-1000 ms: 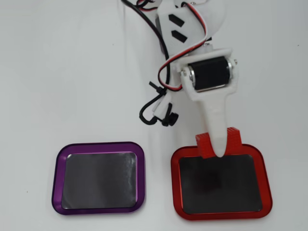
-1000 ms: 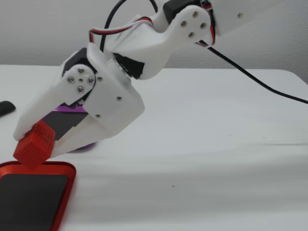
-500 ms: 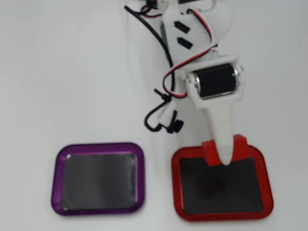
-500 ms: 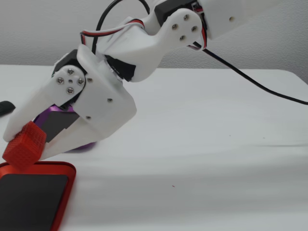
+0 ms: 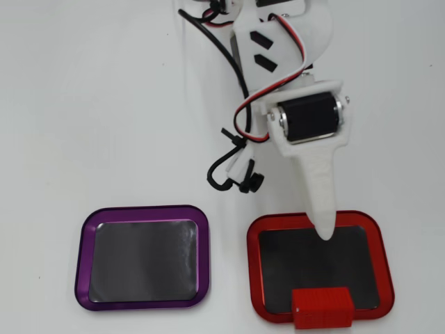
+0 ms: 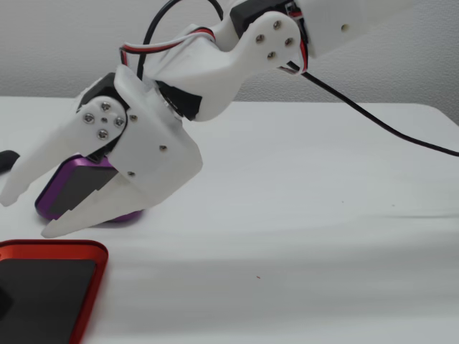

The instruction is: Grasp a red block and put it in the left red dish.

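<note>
Looking down, I see the red block (image 5: 322,307) resting on the right red dish's (image 5: 254,268) rim, toward the desk's (image 5: 83,104) near edge. My claw (image 6: 25,211) hangs open and empty above the dish, so I judge the task nearly done.

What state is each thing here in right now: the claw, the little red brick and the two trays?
gripper: open, empty, hanging above the table by the trays.
red block: released, lying on the red dish's near rim, partly over the edge.
red dish: flat on the table, dark inside mostly bare.
purple tray: flat on the table, empty.
</note>
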